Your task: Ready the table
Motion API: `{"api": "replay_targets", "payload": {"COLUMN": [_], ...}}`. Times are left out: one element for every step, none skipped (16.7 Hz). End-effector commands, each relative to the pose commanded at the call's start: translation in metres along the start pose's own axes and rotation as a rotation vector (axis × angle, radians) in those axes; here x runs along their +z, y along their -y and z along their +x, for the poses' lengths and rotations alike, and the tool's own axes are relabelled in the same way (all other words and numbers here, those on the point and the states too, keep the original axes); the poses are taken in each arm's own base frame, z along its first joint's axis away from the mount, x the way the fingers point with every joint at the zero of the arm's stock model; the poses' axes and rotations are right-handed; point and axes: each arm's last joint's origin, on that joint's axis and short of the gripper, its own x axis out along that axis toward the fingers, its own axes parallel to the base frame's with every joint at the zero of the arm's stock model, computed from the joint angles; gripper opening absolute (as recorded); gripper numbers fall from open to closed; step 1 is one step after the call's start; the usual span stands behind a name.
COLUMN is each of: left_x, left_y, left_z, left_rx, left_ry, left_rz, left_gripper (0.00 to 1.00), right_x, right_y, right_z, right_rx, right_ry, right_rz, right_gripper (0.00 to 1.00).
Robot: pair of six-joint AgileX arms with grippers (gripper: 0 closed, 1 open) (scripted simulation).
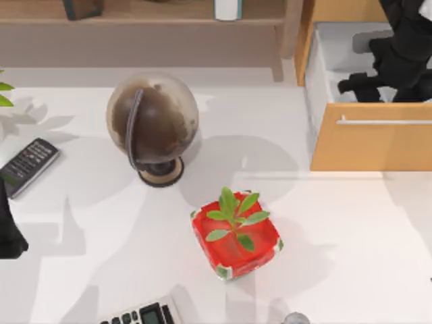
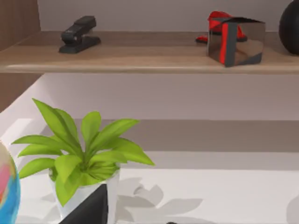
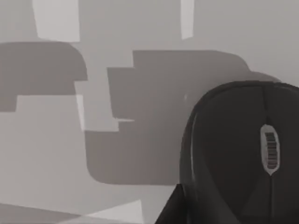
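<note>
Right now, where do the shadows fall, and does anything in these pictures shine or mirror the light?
Top view: the globe and the red planter cast soft grey shadows across the white table. Left wrist view: the leafy plant throws a leaf-shaped shadow beside it, and a mirror-like cube on the shelf reflects red. Right wrist view: blocky shadows surround the black mouse.

Bench (image 1: 351, 270): globe (image 1: 152, 125) left of centre; potted plant (image 1: 235, 233) before it; remote control (image 1: 28, 165) far left; open drawer (image 1: 368, 101) right.
</note>
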Motion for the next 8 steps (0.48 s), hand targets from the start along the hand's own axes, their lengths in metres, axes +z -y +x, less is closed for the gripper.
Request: {"api": "replay_targets", "payload": {"left_x": [0.0,0.0,0.0,0.0,0.0,0.0,0.0,0.0], "left_y": [0.0,0.0,0.0,0.0,0.0,0.0,0.0,0.0], "left_z": [0.0,0.0,0.0,0.0,0.0,0.0,0.0,0.0], "left_rx": [0.0,0.0,0.0,0.0,0.0,0.0,0.0,0.0], "left_ry": [0.0,0.0,0.0,0.0,0.0,0.0,0.0,0.0], "left_rz": [0.0,0.0,0.0,0.0,0.0,0.0,0.0,0.0], "left_gripper": [1.0,1.0,1.0,1.0,1.0,1.0,1.0,1.0], "right_x": [0.0,0.0,0.0,0.0,0.0,0.0,-0.001,-0.003], "right_y": [0.0,0.0,0.0,0.0,0.0,-0.001,-0.003,-0.004], "right_z": [0.0,0.0,-0.001,-0.001,-0.005,-0.013,-0.022,-0.033], "right_rx": [0.0,0.0,0.0,0.0,0.0,0.0,-0.001,-0.002], "right_ry": [0.0,0.0,0.001,0.001,0.011,0.027,0.041,0.057], "right_rz": [0.0,0.0,0.002,0.002,-0.002,-0.008,-0.016,-0.025], "right_gripper": [0.0,0.0,0.0,0.0,0.0,0.0,0.0,0.0]}}
